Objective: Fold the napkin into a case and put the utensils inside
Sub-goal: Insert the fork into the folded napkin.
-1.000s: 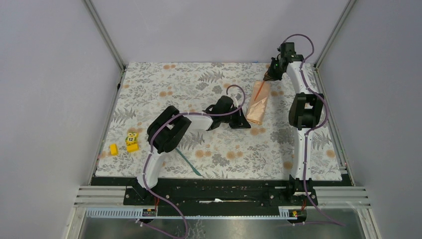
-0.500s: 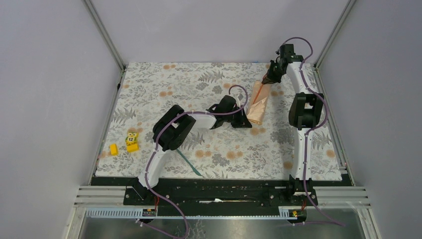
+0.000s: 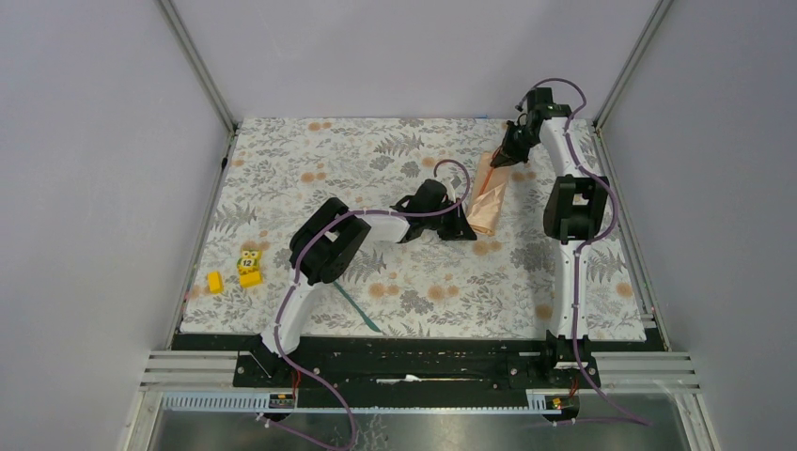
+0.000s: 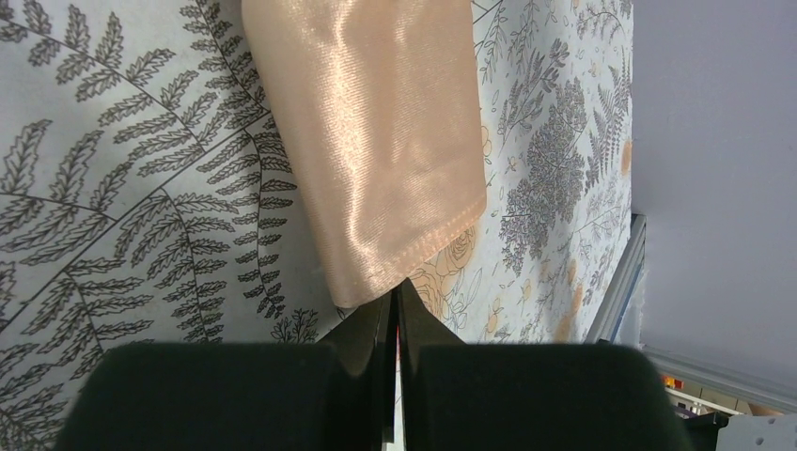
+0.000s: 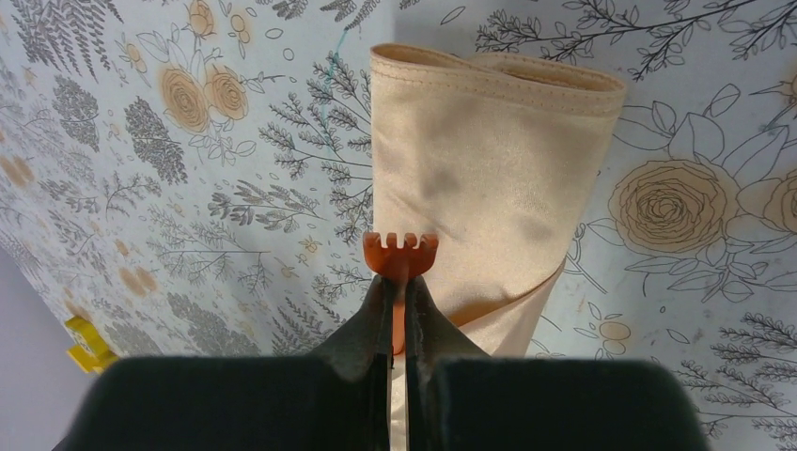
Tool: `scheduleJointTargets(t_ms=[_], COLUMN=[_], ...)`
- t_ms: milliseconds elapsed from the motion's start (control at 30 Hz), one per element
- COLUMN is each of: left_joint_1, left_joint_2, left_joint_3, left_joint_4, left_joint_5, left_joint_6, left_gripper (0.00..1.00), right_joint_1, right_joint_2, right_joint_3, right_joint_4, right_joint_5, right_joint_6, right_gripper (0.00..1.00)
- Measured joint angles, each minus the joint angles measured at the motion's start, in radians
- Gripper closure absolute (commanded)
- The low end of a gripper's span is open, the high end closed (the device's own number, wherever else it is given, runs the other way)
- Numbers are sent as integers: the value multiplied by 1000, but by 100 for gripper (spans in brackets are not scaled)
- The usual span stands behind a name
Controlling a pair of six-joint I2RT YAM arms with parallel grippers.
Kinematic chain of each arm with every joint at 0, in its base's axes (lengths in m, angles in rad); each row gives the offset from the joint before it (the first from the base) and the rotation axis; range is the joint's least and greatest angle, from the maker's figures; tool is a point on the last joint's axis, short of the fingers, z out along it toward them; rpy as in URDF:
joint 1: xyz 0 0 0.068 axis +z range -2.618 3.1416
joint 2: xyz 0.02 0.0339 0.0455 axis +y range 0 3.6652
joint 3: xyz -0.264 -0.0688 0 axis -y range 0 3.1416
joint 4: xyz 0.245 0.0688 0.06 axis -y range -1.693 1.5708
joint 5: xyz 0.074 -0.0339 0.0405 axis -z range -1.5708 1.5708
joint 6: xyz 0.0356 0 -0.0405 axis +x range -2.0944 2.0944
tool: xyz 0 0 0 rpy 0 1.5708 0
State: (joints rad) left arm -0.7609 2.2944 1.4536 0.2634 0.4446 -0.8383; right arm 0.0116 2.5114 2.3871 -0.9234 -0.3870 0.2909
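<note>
The peach-orange case point(image 3: 490, 194) lies folded and narrow on the tablecloth at the right rear. It also shows in the left wrist view point(image 4: 376, 122) and the right wrist view point(image 5: 479, 160). My right gripper point(image 3: 506, 155) point(image 5: 398, 284) is shut on the orange-red fork point(image 5: 401, 254) and holds it over the case's far end, tines pointing along the cloth. My left gripper point(image 3: 462, 228) point(image 4: 395, 289) is shut, its tips touching the hem at the case's near end. I cannot tell whether it pinches cloth. The teal-green utensil point(image 3: 358, 308) lies near the front edge.
The grey floral tablecloth point(image 3: 310, 178) covers the table. Two small yellow blocks point(image 3: 249, 269) point(image 3: 214, 281) sit at the left front. Metal frame rails run along the right edge point(image 3: 628, 225) and across the front.
My left gripper has barely moved, still at the case's near end. My right gripper, with the fork, has shifted slightly down toward the case's far end.
</note>
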Motion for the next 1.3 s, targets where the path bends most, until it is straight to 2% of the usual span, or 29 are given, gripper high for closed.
scheduleJointTargets(t_ms=[667,1300], left_joint_1=[0,0], left_joint_2=[13,13], left_joint_3=[26,26], left_joint_4=[-8,-7], left_joint_5=[-7,-8], left_joint_6=[33,49], left_gripper=[99,99], right_joint_1=[10,24], right_joint_2=[48,79], right_joint_3=[12,17], right_joint_4=[-78,-114], right_joint_5=[-34,-78], right_joint_6=[-35,-52], right_gripper=[100,95])
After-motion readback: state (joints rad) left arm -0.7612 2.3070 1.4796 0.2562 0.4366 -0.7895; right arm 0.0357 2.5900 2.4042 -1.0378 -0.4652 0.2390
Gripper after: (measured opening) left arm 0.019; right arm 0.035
